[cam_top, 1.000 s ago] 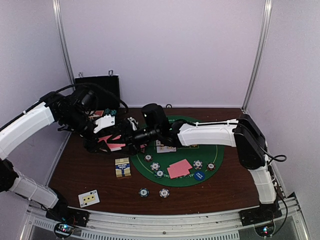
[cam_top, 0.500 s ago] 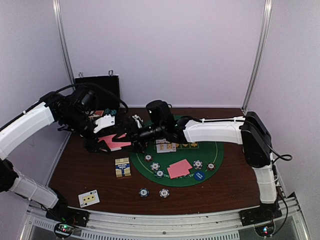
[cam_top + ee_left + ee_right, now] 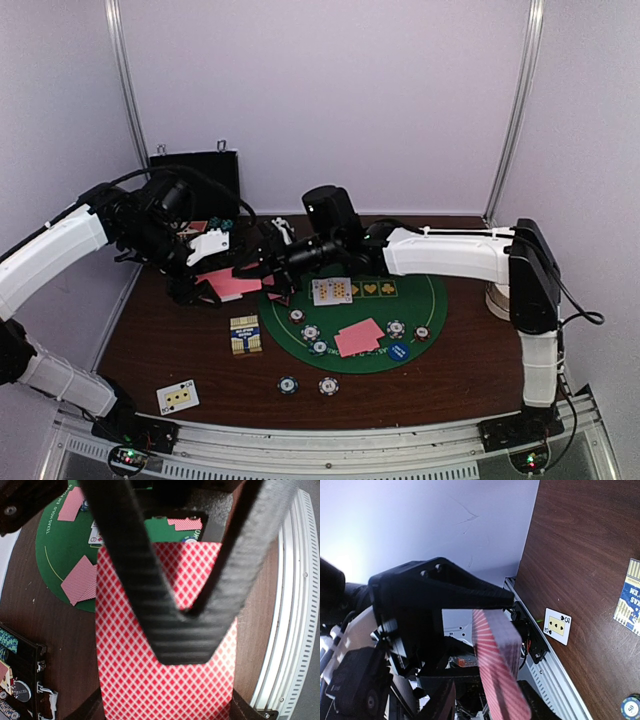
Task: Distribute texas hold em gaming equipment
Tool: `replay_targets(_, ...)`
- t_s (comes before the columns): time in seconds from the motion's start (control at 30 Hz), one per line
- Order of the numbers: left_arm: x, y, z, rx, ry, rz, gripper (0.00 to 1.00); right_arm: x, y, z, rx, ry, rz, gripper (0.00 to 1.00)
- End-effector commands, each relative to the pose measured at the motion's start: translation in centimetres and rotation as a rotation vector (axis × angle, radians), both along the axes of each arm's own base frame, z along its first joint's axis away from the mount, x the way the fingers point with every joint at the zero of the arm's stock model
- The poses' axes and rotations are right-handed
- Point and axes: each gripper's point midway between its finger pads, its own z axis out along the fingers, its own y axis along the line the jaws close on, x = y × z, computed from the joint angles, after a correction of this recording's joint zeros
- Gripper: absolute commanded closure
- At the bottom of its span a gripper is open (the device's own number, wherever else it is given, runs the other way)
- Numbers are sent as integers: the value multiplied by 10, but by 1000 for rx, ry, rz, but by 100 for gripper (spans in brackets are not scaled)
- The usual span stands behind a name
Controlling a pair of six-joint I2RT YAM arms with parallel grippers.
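Pink-backed playing cards (image 3: 165,680) sit in a stack at the left-centre of the top view, clenched in the left gripper (image 3: 212,280). The right gripper (image 3: 270,268) straddles the stack's edge; I cannot tell whether it grasps. Several more lie on the green mat (image 3: 425,300).

Striped chips (image 3: 311,332): seven | blue disc (image 3: 399,351): one | card box (image 3: 245,334): one | card deck (image 3: 232,283): one | black case (image 3: 195,172): one | green mat (image 3: 415,305): one
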Motion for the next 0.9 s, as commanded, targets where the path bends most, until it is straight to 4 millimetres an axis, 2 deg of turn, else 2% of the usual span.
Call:
replay_targets(0.0,2,-5,12,-46,-39,-3,100,-7,-14,26,24,-26,12,65)
replay_targets(0.17,3,-4,10,-42,-38,-1,100,-8,-17,18,-9,-9,18,80)
replay_targets(0.47,3,-5,11,-43,-38,-1,100,-4,-26,19,-30,-11,11,99)
replay_targets(0.67,4,-4,9,-33,-39,2,100,8,-43,24,-43,-28,-14,100)
replay_targets(0.87,4,-4,9,-34,-40,2,100,36,-79,15,-110,-45,-77,100)
